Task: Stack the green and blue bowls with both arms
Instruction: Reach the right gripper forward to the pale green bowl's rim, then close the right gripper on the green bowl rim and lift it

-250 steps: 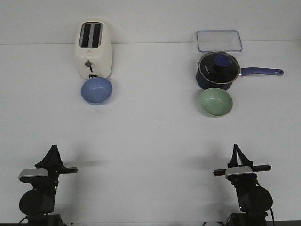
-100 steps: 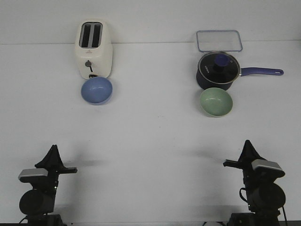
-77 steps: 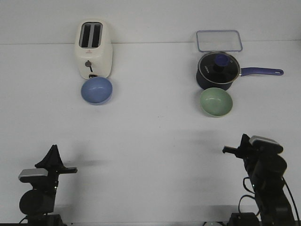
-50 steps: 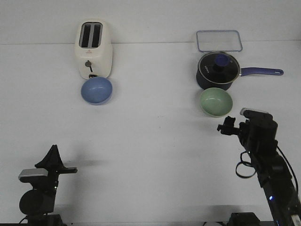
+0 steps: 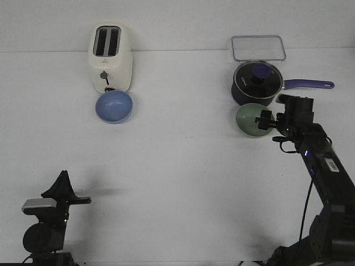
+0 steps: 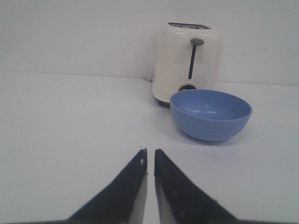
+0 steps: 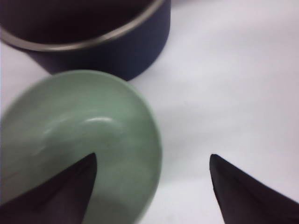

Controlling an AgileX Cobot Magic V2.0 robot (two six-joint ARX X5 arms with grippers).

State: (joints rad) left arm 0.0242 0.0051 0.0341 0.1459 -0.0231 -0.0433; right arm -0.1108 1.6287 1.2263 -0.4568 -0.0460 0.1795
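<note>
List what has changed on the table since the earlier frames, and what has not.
The right gripper left its rest spot at the near edge and reached forward to the green bowl; its open fingers now straddle the bowl's rim, nothing gripped. The left gripper, blue bowl, toaster and saucepan stayed put.

Sage-green bowl (image 5: 249, 119), periwinkle-blue bowl (image 5: 113, 106), cream toaster (image 5: 110, 57), navy saucepan (image 5: 256, 83), white table (image 5: 177, 166).
</note>
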